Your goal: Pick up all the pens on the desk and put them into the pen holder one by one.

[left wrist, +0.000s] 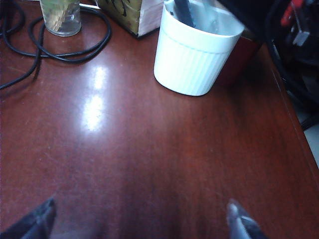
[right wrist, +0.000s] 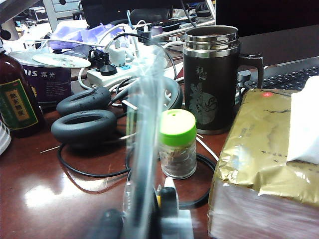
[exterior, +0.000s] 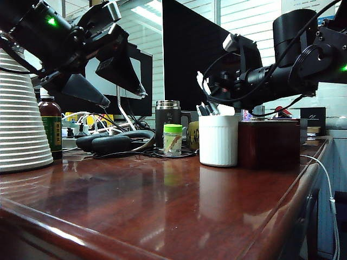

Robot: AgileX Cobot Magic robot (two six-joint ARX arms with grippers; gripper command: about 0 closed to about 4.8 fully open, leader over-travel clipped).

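The white ribbed pen holder [exterior: 218,141] [left wrist: 192,59] stands on the reddish-brown desk [exterior: 162,200] with dark pens [exterior: 209,108] [left wrist: 183,12] sticking out of it. My right gripper [exterior: 210,91] [right wrist: 144,219] hangs just above the holder. A white-and-silver pen [exterior: 201,81] [right wrist: 144,124] runs between its fingers, smeared while the background is sharp, and the jaws stand slightly apart on either side of it. My left gripper [exterior: 126,99] [left wrist: 141,206] is wide open and holds nothing. It hovers over bare desk, well short of the holder.
A dark red box [exterior: 268,143] touches the holder's right side. A steel-and-black travel mug [exterior: 168,116] [right wrist: 212,79], a green-lidded jar [exterior: 173,140] [right wrist: 178,144], headphones [right wrist: 84,119], cables and a gold tissue box [right wrist: 264,144] crowd the back. A brown bottle [exterior: 51,127] and stacked white cups [exterior: 19,119] stand at the left.
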